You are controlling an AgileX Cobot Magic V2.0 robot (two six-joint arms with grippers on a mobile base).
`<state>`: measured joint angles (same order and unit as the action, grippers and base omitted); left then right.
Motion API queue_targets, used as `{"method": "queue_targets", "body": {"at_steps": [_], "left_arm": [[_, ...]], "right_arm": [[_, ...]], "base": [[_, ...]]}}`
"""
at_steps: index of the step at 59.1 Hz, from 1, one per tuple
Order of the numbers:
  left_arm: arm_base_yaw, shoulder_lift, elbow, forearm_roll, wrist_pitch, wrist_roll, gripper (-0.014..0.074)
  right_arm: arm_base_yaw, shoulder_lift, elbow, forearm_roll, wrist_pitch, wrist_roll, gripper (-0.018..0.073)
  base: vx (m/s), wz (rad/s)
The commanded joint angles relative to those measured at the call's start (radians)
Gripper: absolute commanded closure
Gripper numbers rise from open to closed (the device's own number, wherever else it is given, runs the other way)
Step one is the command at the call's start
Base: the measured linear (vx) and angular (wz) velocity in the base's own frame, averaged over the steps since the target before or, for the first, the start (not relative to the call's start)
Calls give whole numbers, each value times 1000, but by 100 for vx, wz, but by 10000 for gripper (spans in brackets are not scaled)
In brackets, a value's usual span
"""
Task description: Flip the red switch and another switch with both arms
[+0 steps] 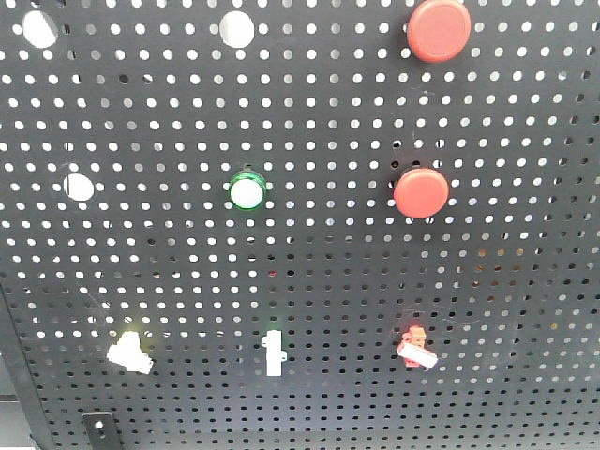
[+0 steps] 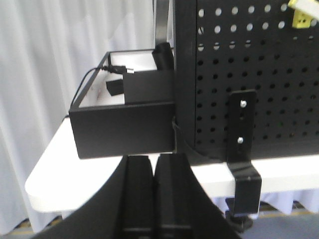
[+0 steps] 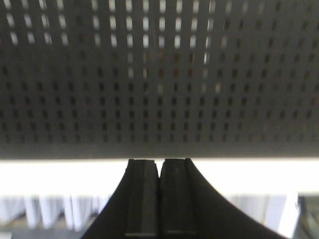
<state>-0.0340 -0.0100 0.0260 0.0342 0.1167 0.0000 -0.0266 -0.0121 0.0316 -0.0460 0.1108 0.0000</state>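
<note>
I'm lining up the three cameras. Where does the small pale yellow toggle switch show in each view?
Front view: the pale yellow toggle switch sits low on the left, left of the slim white switch.
Left wrist view: the same switch is in the top right corner, cut by the picture's edge.
Right wrist view: not in it.
Shared landmark: the black perforated board, seen in all three.

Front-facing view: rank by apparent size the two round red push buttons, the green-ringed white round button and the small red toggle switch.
1. Upper round red push button.
2. Lower round red push button, slightly smaller.
3. Green-ringed white round button and small red toggle switch: too alike to rank.
</note>
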Motion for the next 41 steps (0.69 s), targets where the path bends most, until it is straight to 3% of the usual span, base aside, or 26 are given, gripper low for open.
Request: {"method": "queue_targets", "body": {"at_steps": [1, 16, 33, 41], "left_arm": [[2, -8, 19, -3, -139, 0, 594], [2, -8, 0, -3, -392, 0, 594], [2, 40, -260, -2, -318, 0, 594], [2, 147, -399, -2, -285, 0, 594]], "right_arm": [[-7, -7, 5, -6, -175, -7, 566], [-7, -7, -26, -6, -304, 26, 566], [-7, 80, -322, -66, -120, 40, 566], [-7, 191, -396, -104, -134, 41, 566]], "base": [[0, 0], [0, 0], [0, 0], [0, 0]]}}
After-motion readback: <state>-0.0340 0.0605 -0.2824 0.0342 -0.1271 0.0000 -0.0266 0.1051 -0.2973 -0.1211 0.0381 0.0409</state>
